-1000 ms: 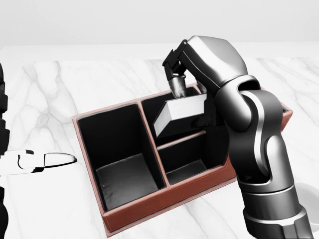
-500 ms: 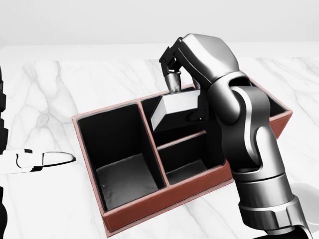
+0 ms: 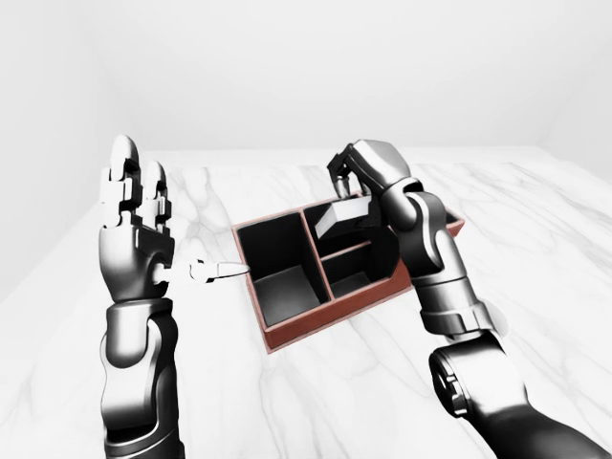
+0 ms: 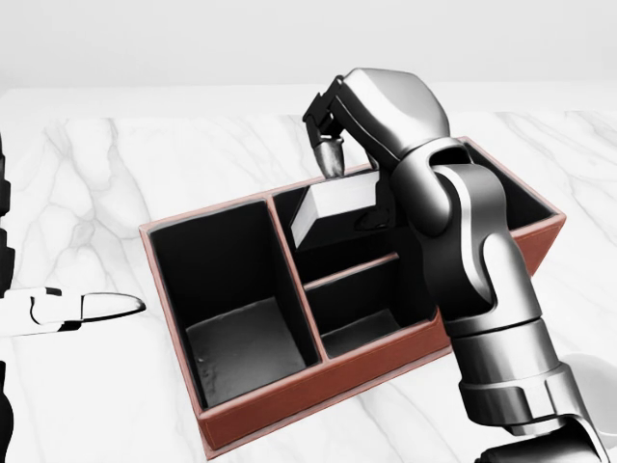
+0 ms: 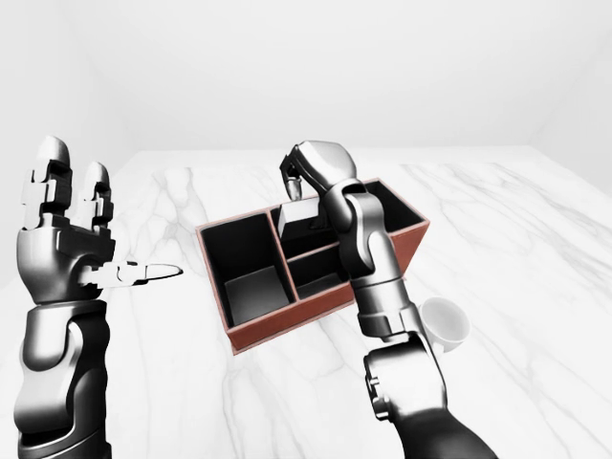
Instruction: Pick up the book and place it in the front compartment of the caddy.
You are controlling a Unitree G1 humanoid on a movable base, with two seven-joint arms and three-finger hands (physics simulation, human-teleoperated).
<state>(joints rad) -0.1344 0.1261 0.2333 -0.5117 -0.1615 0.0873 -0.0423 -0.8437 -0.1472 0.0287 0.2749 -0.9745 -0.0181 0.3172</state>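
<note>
Right hand [image 4: 337, 145] grips the book [image 4: 333, 207], tilted over the caddy's [image 4: 318, 381] upper middle compartment in head view; left hand [image 3: 134, 215] raised, fingers spread.

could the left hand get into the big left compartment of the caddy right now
Probably yes. The left hand is raised and open beside the caddy, holding nothing, and that compartment is open-topped and looks empty. The right hand with the book is over another section.

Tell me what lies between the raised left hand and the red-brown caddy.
Only bare white marble tabletop separates the left hand from the red-brown compartmented caddy's left wall, as the left-eye view shows; that hand's thumb points toward the caddy without touching.
</note>
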